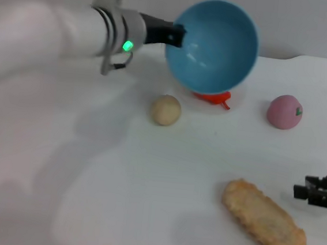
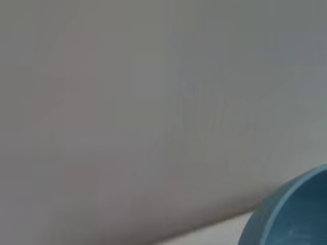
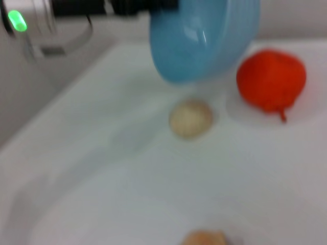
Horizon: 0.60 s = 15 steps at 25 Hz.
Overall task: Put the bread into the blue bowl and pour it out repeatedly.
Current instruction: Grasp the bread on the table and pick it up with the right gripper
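1. Where the white surface [image 1: 87,196] comes nearest the robot, the bread [image 1: 263,219] lies flat on it toward the right, its long body running slantwise; in the right wrist view only a tan end of it [image 3: 203,238] shows at the picture's edge.
2. Just beside the bread, at the right edge of the head view, the right hand [image 1: 304,191] hovers low; its dark fingers point toward the loaf and have hold of nothing, and they stand partly apart.
3. Farther out, near the middle of the surface, sits a small round beige ball [image 1: 165,109], well apart from the bread; the right wrist view shows it too [image 3: 190,117].
4. To the right at about the same depth rests a pink round fruit [image 1: 284,111] with a small green mark on it.
5. Behind the ball, a red object [image 1: 213,96] lies on the surface, mostly hidden by the bowl in the head view and plain in the right wrist view [image 3: 271,79].
6. Farthest away, the blue bowl [image 1: 212,46] is held up off the surface and tipped on its side, its empty hollow facing the robot; the left hand [image 1: 176,35] has its dark fingers clamped on the bowl's left rim, the white arm reaching in from the left. A curve of the bowl [image 2: 294,214] shows in the left wrist view.
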{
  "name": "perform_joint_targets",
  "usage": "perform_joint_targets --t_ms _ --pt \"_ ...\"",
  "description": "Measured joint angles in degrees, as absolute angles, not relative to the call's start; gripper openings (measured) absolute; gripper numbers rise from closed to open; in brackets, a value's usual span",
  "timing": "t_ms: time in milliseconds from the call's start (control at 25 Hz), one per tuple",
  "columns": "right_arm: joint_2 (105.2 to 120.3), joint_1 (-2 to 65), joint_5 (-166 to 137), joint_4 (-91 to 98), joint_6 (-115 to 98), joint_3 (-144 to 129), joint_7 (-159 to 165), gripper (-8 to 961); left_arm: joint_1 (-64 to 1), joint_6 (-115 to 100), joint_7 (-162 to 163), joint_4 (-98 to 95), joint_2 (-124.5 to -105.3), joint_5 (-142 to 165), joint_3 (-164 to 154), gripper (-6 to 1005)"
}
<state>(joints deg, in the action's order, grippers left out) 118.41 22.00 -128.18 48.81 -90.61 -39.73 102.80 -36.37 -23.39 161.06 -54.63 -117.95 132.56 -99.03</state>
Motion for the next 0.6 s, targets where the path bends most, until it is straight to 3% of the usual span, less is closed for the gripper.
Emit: perform_joint_targets --t_ms 280,600 --pt "118.35 25.60 -135.88 52.96 -90.97 -46.46 108.77 537 -34.69 -51.08 160.61 -61.30 -117.58 132.66 -81.29 24" --pt "118.48 27.44 -136.17 53.47 -91.26 -53.21 109.44 537 -30.72 -61.42 160.68 -63.29 -117.35 132.86 -73.29 24"
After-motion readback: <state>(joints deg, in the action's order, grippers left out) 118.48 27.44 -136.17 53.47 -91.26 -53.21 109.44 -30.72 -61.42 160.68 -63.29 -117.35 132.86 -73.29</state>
